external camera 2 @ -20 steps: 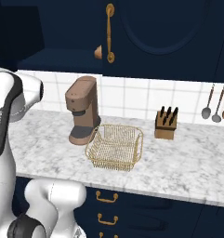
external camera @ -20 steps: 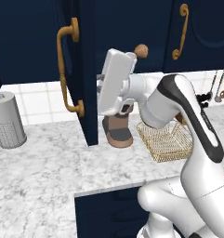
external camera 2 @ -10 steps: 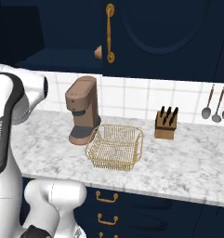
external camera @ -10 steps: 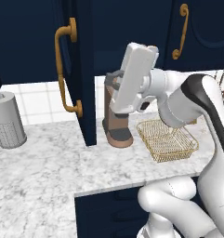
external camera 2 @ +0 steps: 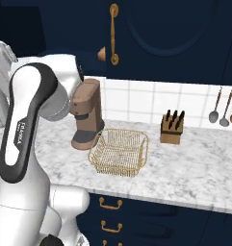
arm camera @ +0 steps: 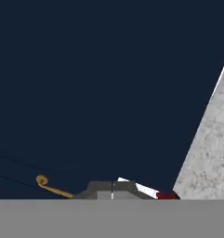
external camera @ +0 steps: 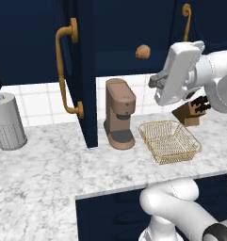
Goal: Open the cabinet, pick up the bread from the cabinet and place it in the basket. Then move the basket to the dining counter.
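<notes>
The cabinet (external camera: 82, 70) has its left door swung out toward the robot, with the brass handle (external camera: 65, 70) on the door's edge. The bread (external camera: 142, 51) sits inside the opened compartment, against the dark interior, above the brown coffee machine (external camera: 119, 113). In the right base view the bread (external camera 2: 102, 54) shows just left of the closed door's handle.

The pincer (external camera: 155, 84) is closed and holds nothing. It hangs at the lower left end of the white hand, to the right of the bread and somewhat below it, well apart from it. The hand view looks onto dark cabinet surface with a strip of marble at one side; how the fingertips are aimed cannot be read with certainty from it.

The controlling relation: the bread lies up and to the left of the pincer, and deeper into the cabinet. The roll is round, so no long axis constrains the approach. The jaws must part before any reach.

The basket (external camera: 169, 141) stands on the counter (external camera: 49, 179), below the pincer and right of the coffee machine, empty.
</notes>
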{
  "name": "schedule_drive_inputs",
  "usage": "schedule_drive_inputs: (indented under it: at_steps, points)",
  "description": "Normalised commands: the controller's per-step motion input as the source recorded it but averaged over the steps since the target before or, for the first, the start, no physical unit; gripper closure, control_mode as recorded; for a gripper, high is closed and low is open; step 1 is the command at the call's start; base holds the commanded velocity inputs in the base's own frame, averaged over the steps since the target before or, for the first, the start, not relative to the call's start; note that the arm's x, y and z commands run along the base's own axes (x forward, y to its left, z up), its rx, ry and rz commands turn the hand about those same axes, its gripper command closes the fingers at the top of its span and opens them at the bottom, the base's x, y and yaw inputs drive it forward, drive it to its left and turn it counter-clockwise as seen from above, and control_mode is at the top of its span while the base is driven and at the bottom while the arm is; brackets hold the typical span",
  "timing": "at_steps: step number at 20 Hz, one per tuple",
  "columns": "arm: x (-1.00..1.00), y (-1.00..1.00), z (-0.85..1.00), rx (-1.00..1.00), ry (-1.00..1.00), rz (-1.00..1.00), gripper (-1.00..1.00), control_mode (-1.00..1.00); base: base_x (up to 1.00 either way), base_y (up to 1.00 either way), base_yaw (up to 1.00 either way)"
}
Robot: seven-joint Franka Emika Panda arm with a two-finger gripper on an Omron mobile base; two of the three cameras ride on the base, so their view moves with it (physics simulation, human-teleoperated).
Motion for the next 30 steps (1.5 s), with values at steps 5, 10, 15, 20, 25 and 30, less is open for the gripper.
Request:
schedule_drive_inputs:
  at_steps: [5,10,15,20,25,30]
  points:
    - [0.0,-0.52,0.0,-0.4,-0.43,-0.14,1.0,-1.0,0.0,0.0,0.0]
    - [0.0,-0.31,-0.16,-0.34,-0.34,-0.45,1.0,-1.0,0.0,0.0,0.0]
    - [0.41,-0.06,-0.41,-0.05,-0.23,-0.66,1.0,-1.0,0.0,0.0,0.0]
    - [0.32,-0.23,0.2,-0.12,-0.21,-0.45,-1.0,-1.0,0.0,0.0,0.0]
    - [0.23,-0.64,0.4,-0.16,-0.13,-0.18,-1.0,-1.0,0.0,0.0,0.0]
    - [0.18,-0.7,0.13,-0.16,-0.05,-0.11,-1.0,-1.0,0.0,0.0,0.0]
